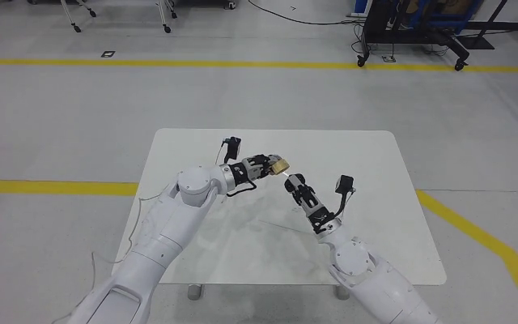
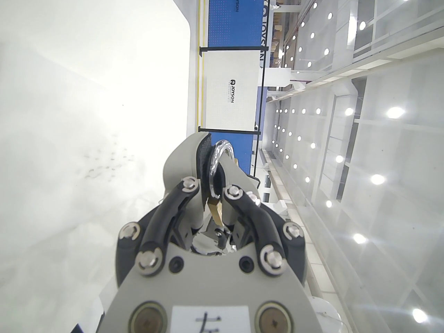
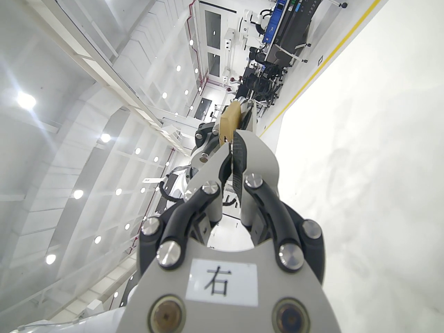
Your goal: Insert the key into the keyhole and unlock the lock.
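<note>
A brass padlock (image 1: 280, 166) with a silver shackle (image 2: 218, 164) hangs above the middle of the white table (image 1: 202, 154), held in my left gripper (image 1: 272, 164), which is shut on it. My right gripper (image 1: 292, 183) sits just below and right of the lock in the top view, shut on a thin metal key (image 3: 229, 147). In the right wrist view the key's tip meets the underside of the brass lock (image 3: 230, 122). Whether the key is inside the keyhole I cannot tell. The lock's body (image 2: 215, 211) sticks out past the left fingers (image 2: 189, 164).
Both arms are raised above the table's centre. Yellow floor lines (image 1: 243, 63) run beyond the table, and a wheeled dark cart (image 1: 413, 32) stands far back right.
</note>
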Controlling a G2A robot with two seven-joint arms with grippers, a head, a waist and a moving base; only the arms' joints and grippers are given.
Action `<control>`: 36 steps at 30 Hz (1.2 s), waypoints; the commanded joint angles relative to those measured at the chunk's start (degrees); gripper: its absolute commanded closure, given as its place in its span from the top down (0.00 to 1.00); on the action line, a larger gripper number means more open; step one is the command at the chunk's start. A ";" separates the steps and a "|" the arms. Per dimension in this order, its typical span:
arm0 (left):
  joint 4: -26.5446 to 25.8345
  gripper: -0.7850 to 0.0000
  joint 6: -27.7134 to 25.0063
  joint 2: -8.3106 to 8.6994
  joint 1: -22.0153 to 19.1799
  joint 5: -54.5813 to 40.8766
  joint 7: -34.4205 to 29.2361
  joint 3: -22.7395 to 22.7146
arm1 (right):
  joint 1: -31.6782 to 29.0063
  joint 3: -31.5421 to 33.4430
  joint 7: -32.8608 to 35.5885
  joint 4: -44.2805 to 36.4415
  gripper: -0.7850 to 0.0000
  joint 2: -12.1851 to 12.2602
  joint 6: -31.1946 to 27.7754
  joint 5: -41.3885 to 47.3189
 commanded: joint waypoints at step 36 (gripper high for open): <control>-2.38 0.00 -1.13 0.17 1.94 1.56 2.48 -2.51 | -0.71 -1.91 -3.93 0.57 0.00 -4.26 -1.68 -1.65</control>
